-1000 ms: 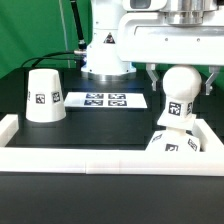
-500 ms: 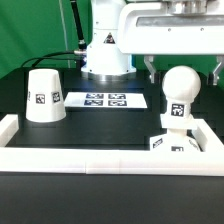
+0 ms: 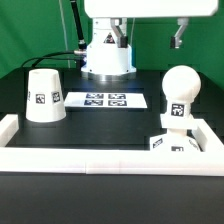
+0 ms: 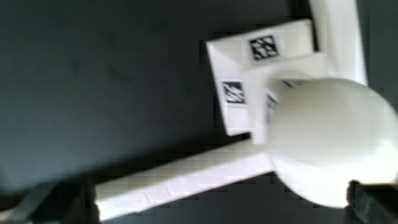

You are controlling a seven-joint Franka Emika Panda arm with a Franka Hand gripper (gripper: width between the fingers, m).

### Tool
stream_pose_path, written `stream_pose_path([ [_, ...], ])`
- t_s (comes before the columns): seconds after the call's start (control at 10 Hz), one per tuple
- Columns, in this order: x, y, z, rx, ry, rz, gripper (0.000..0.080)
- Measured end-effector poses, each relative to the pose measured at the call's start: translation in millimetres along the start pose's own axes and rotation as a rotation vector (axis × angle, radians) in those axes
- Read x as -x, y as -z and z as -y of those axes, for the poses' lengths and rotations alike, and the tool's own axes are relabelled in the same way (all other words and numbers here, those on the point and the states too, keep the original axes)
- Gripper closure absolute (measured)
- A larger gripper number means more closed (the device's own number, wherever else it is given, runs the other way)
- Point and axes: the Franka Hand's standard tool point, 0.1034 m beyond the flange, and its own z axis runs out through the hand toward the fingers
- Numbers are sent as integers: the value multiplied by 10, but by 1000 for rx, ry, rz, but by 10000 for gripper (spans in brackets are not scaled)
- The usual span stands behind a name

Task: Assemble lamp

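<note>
Up high, my two-finger gripper (image 3: 151,36) hangs above the round white bulb on its stem (image 3: 179,90), its dark fingers (image 3: 177,38) spread wide and holding nothing; I see both fingertips clearly in the exterior view, one of them in front of the arm's pedestal. From the wrist camera I look down on the bulb's smooth dome (image 4: 331,135), with both dark fingertips (image 4: 54,199) well apart at the frame's edge. The bulb stands upright on the small blocky white base with black-and-white tags (image 3: 173,142), tucked into the corner of the low white fence (image 3: 100,160) on the exterior view's right. The matte white truncated-cone shade (image 3: 42,95) sits wide end down on the black table (image 3: 100,128), well apart on the exterior view's left. Between them lies the marker board (image 3: 105,100), near the arm's white pedestal (image 3: 106,55).
</note>
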Motion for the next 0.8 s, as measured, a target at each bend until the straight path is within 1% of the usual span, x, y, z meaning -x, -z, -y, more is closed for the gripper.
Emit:
stream_pose_path([
  [0.2, -13, -27, 57, 0, 10, 1, 101],
  [0.5, -1, -37, 43, 2, 8, 2, 101],
  [0.6, 114, -89, -67, 7, -3, 12, 101],
  [0.7, 282, -144, -271, 17, -25, 27, 101],
  [0.8, 371, -164, -462, 23, -23, 42, 101],
])
